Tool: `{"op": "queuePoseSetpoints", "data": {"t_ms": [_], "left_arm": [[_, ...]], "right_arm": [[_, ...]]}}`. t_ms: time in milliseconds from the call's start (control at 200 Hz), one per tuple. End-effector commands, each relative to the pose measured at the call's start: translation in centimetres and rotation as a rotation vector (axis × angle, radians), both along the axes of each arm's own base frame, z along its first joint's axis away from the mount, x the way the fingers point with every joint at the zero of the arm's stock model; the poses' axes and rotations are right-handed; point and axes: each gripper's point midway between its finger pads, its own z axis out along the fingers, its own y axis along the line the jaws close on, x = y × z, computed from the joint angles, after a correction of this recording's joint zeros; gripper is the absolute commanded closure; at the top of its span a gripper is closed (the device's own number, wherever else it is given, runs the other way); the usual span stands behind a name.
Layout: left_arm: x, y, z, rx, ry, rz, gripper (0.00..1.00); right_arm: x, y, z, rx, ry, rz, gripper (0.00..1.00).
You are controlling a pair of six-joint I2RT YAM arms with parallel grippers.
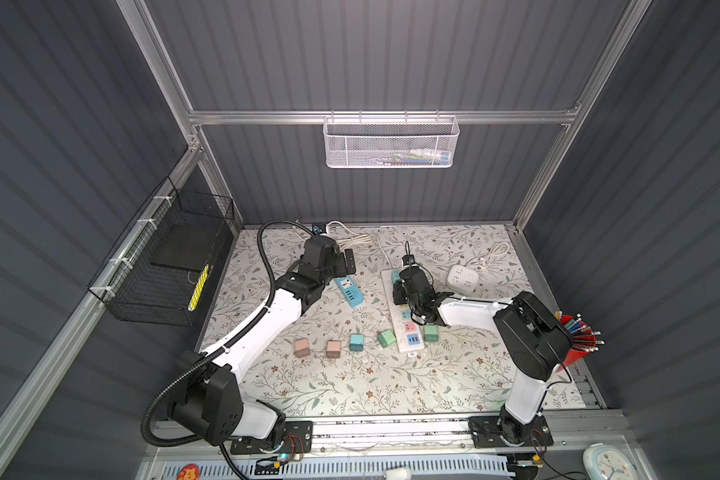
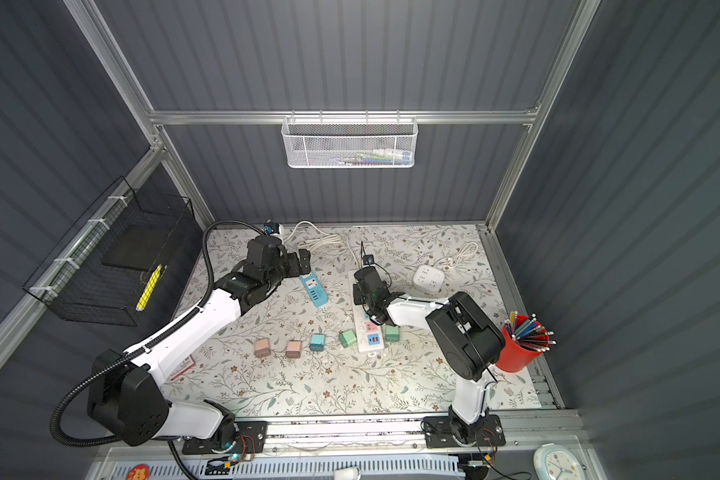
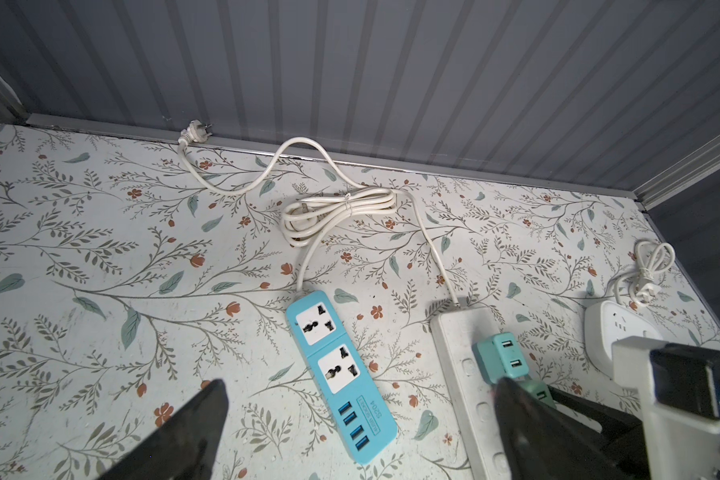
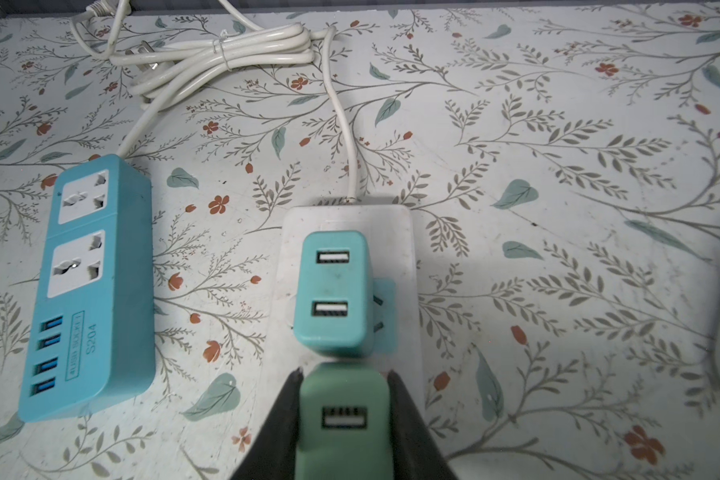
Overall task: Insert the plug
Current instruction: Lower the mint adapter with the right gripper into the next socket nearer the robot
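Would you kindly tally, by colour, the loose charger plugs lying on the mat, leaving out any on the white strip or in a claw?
Pink chargers: 2
Teal charger: 1
Green chargers: 2
Total: 5

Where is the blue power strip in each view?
In a top view: blue power strip, left of table centre.
In a top view: strip, same spot.
Left wrist: strip beside the white power strip.
Right wrist: strip beside that white strip.
Landmark: bundled white cable past its corded end, in all four.
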Motion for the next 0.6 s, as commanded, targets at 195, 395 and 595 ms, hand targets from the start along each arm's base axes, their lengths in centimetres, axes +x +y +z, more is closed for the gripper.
{"op": "queuePoseSetpoints", "data": {"t_ms": [195, 395, 595], "left_arm": [[-0.5, 0.5, 0.9, -0.010, -0.025, 0.012, 0.00], [-0.6, 0.5, 0.9, -0.019, -0.026, 0.011, 0.00], [-0.6, 0.3, 0.7, -0.024, -0.019, 0.005, 0.00]], "right_arm": [[-3.8, -2.7, -7.7, -0.216, 0.198, -0.033, 0.98], [-5.1, -3.7, -9.7, -0.241, 0.268, -0.061, 0.97], [-4.4, -3.1, -7.1, -0.234, 0.254, -0.060, 0.78]]}}
